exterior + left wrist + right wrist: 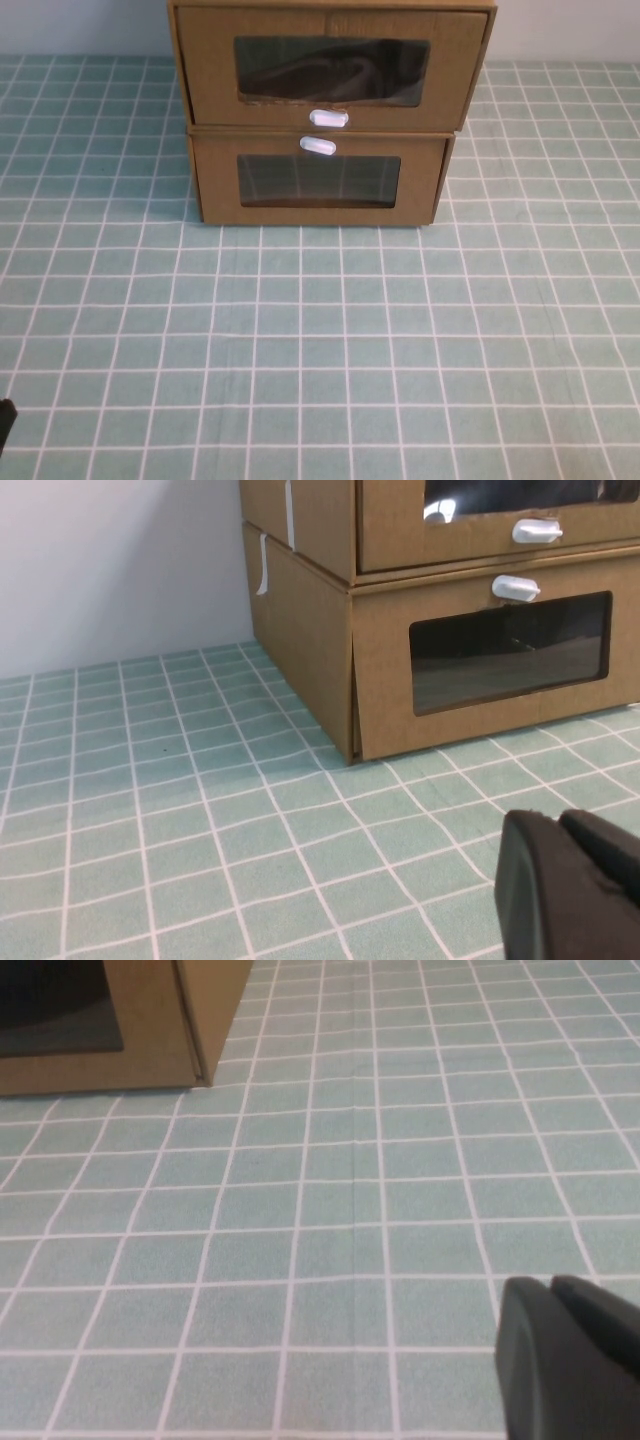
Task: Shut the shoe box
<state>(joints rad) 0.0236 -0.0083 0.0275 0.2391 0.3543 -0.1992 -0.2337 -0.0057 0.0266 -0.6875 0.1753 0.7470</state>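
Two brown cardboard drawer boxes stand stacked at the table's far middle. The upper one is the shoe box [330, 70], with a clear window showing a dark shoe and a white pull tab [328, 118] below the window. Its front panel sits about level with the lower box's front; it also shows in the left wrist view [400, 525]. My left gripper [558, 820] is shut and empty, low over the table near the front left, well short of the boxes. My right gripper [548, 1282] is shut and empty, over the table at the front right, out of the high view.
The lower cardboard box [318, 180] has its white tab [318, 146] above its window and rests on the green checked tablecloth [320, 350]. A pale wall [110, 560] stands behind the boxes. A dark bit of my left arm [5, 420] shows at the front left edge.
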